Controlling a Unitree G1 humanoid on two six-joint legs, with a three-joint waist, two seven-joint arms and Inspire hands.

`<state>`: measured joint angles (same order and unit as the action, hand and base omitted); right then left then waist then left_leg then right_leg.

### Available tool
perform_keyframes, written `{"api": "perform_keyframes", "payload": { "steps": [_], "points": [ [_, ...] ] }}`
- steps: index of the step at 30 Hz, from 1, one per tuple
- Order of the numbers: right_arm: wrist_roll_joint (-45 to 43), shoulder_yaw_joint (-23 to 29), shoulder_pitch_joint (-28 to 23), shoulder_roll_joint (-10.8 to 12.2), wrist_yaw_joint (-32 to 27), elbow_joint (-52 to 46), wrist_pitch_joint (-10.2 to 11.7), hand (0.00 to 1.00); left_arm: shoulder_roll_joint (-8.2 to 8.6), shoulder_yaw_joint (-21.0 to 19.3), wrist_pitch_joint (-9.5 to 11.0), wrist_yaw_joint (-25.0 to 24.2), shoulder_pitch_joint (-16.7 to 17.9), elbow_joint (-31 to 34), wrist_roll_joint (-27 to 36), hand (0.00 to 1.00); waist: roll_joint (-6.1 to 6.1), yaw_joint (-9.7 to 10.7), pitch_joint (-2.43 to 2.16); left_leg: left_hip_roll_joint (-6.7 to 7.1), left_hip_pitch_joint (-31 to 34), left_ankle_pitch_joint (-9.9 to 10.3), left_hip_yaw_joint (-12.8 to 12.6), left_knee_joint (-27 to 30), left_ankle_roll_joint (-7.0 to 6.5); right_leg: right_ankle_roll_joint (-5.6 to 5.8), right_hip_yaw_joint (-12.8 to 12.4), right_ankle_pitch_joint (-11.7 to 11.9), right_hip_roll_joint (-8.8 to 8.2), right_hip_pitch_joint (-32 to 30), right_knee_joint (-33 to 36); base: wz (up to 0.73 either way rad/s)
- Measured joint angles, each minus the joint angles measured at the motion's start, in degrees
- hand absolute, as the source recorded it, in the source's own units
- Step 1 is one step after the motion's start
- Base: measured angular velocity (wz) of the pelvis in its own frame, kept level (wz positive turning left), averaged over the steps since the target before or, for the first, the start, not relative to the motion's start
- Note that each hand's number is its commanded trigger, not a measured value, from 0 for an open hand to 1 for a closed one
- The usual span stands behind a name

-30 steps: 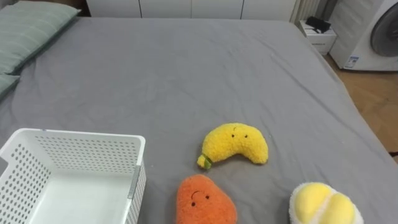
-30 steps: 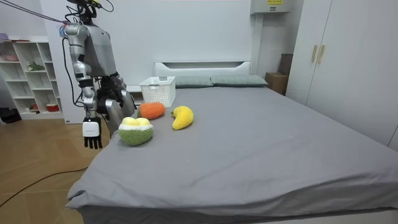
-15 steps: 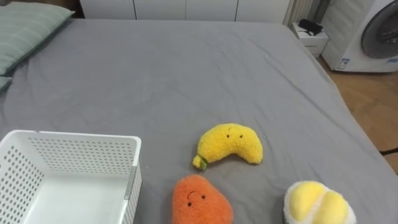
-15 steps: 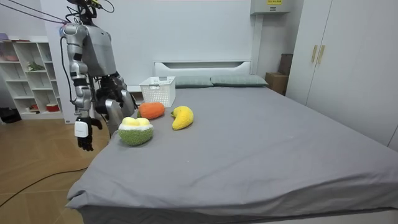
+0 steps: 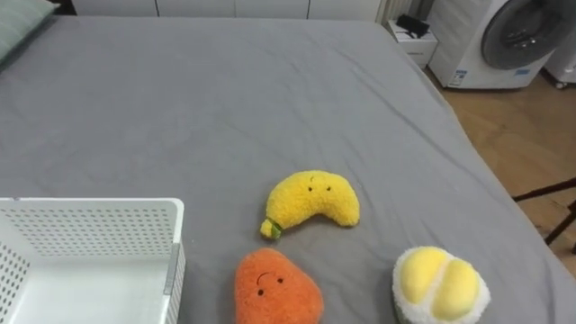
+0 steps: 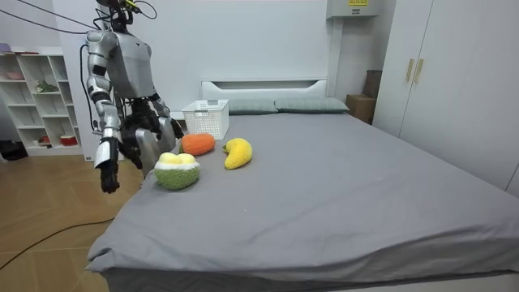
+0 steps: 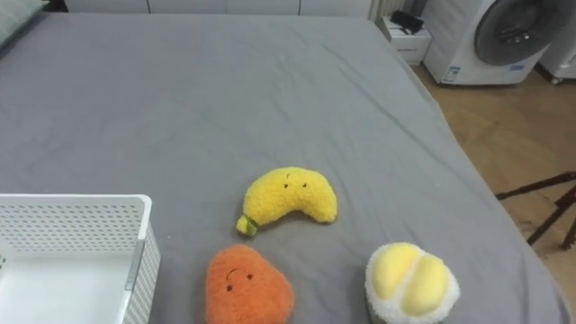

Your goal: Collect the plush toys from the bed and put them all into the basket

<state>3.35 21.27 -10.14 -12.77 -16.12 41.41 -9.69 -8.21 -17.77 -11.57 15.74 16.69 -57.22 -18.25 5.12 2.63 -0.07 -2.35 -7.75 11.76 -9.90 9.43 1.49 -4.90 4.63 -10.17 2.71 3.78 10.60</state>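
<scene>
Three plush toys lie on the grey bed (image 5: 225, 99) near its edge. A yellow banana (image 5: 312, 200) is farthest in. An orange toy with a face (image 5: 274, 288) lies just below it, and a round yellow-and-green toy (image 5: 439, 286) lies to the right. A white perforated basket (image 5: 90, 205) stands on the bed at the lower left, with nothing visible inside. In the room view I stand at the bedside by the toys. My right hand (image 6: 108, 169) hangs open beside my leg, off the bed. My left hand (image 6: 169, 126) is mostly hidden behind my body.
Past the bed's right edge are wood floor, a washing machine (image 5: 504, 40), a small white cabinet (image 5: 412, 34) and a black stand leg (image 5: 549, 191). The room view shows pillows (image 6: 308, 105) at the headboard, a shelf (image 6: 36, 97) behind me and a wardrobe (image 6: 454, 81).
The eye view has swung to the right, so the toys and basket sit further left in it. My right arm has swung from my front out to the room view's left. The toys lie as before.
</scene>
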Motion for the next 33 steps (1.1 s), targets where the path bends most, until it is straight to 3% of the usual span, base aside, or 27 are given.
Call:
{"api": "perform_keyframes", "payload": {
  "steps": [3, 7, 9, 21, 29, 33],
  "points": [
    [-3.58, -1.18, 0.41, 0.0, -0.84, -8.24, 1.57, 0.0, -0.01, 0.12, 0.28, 0.0, -0.16, 0.08, 0.19, 0.0, -0.13, -0.19, -0.06, -0.04, -0.01, 0.0, -0.22, 0.0, 0.0, -0.04, 0.18, 0.04, -0.01, 0.0, -0.05, 0.01],
    [-8.09, -3.69, -0.1, 1.76, -1.43, -18.9, 1.62, 0.0, 0.34, 1.21, 0.55, 0.06, -0.23, 0.65, 0.15, 0.0, -0.42, -1.21, 0.31, -0.02, 0.4, 0.0, -0.22, -0.03, 0.0, -0.03, 0.17, 0.03, -0.04, -0.47, 0.07, 0.01],
    [-8.14, -4.69, 0.06, 1.79, -1.38, -22.32, 1.67, 0.0, 0.39, 1.21, 0.81, 0.05, -0.44, 0.65, 0.1, 0.0, -0.76, -1.5, 0.06, -0.02, 0.86, -0.03, -0.22, -0.03, -0.03, -0.03, 0.3, 0.03, -0.09, -0.88, 0.11, 0.0],
    [-13.84, -11.42, 2.51, 1.75, 1.17, -29.66, 2.32, 0.0, 0.42, 1.22, 1.72, 0.48, 0.06, -0.08, 0.07, 0.0, -0.76, -3.2, -0.01, 0.02, 0.73, -0.04, -0.18, -0.05, -0.05, -0.02, 0.62, 0.03, -0.24, -0.72, 0.14, 0.0],
    [-23.17, -15.09, 2.14, 1.44, 9.58, -25.22, 1.5, 0.0, 0.8, 2.21, 1.06, 0.25, 0.61, 0.57, 0.1, 0.0, -0.96, -3.48, -0.07, 0.16, 1.31, -0.04, 0.69, 0.13, -0.06, 0.01, 2.02, 0.0, -0.59, -0.65, -0.07, 0.07],
    [-26.55, -15.75, 2.46, 1.15, 15.5, -13.81, 0.29, 0.0, 0.71, 2.31, 0.18, -0.45, 0.61, 1.75, -0.2, 0.0, -0.44, -3.7, -0.47, 0.16, 1.09, -0.06, 1.06, 0.15, -0.1, 0.05, 3.22, 0.06, -0.78, 0.55, -0.99, 0.14]
  ]
}}
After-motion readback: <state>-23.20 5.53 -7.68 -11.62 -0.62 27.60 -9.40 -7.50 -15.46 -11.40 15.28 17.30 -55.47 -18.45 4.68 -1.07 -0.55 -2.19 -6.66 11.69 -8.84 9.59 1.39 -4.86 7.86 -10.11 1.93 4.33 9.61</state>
